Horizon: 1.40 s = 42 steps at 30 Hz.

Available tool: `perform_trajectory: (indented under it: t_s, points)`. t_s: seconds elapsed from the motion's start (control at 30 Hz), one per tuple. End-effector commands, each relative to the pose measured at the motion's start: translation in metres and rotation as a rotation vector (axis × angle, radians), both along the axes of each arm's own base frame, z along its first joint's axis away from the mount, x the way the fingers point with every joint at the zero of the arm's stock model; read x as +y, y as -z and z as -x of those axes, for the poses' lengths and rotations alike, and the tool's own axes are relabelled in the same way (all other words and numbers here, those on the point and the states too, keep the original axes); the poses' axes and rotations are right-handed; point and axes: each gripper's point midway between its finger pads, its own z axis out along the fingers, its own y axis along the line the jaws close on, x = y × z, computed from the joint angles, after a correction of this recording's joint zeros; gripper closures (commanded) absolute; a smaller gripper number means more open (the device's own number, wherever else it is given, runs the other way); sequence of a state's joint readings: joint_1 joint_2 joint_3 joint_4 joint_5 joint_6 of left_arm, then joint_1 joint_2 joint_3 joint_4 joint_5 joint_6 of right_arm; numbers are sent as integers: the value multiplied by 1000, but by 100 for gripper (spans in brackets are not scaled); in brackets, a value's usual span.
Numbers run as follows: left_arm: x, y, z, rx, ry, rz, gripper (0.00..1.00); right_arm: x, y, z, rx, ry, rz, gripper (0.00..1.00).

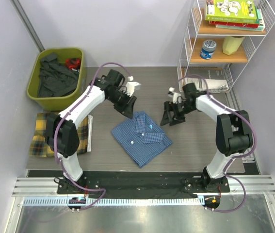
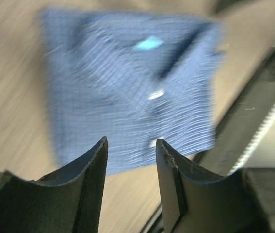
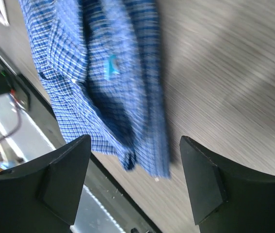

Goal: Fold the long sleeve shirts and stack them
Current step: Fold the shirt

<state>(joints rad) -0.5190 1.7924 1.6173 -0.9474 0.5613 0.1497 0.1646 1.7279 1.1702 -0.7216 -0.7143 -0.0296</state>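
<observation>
1. Yellow shirt (image 1: 42, 138): flat at table's left edge, well apart from both grippers.
2. Left gripper (image 1: 127, 109): jaws spread, empty, just beyond blue shirt's far corner.
3. Blue shirt (image 1: 141, 138): folded, mid-table.
4. Right gripper (image 1: 169, 118): jaws wide, empty, near shirt's far-right side.

The folded blue shirt (image 2: 127, 92), blurred, is seen lying flat on the wood-grain bench (image 2: 11, 97) just beyond the left gripper (image 2: 131, 142), whose two dark fingers (image 2: 86, 184) are spread apart with nothing gripped between them.
</observation>
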Motion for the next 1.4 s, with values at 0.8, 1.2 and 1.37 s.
perform_trajectory:
  t_s: [0.8, 1.2, 1.37]
  points:
    - [31, 85, 139, 450, 182, -60, 88, 62, 65, -57, -316, -471, 327, 98]
    - [69, 8, 24, 284, -315, 331, 48, 86, -41, -120, -558, -357, 237, 42]
    - [83, 12, 7, 247, -381, 328, 48, 116, -50, -111, -425, -281, 64, 24]
